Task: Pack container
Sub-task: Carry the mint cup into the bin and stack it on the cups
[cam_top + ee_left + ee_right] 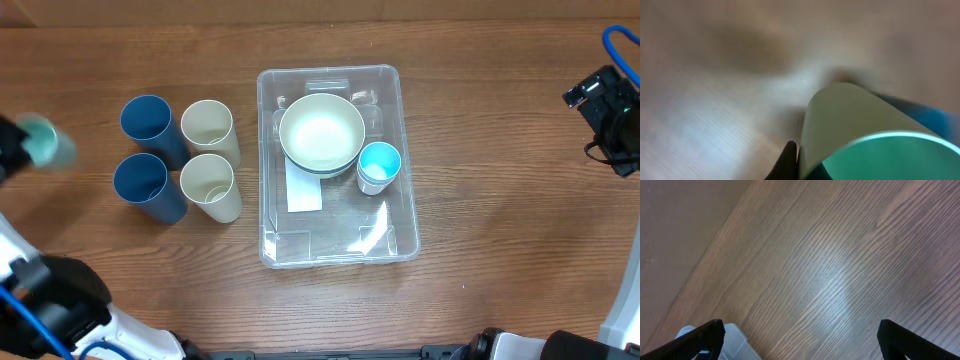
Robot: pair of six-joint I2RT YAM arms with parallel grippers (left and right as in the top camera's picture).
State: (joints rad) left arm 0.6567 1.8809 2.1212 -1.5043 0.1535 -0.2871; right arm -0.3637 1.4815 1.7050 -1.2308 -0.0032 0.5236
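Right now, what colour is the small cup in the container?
The cup is light blue inside, whitish outside; overhead shows it best.

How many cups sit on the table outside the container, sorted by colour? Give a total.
Dark blue cups: 2
Cream cups: 2
Total outside the container: 4

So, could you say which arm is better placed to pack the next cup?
Left. The left pincer appears to hold a teal cup, and the four cups stand on its side of the container. The right pincer hangs open over the table.
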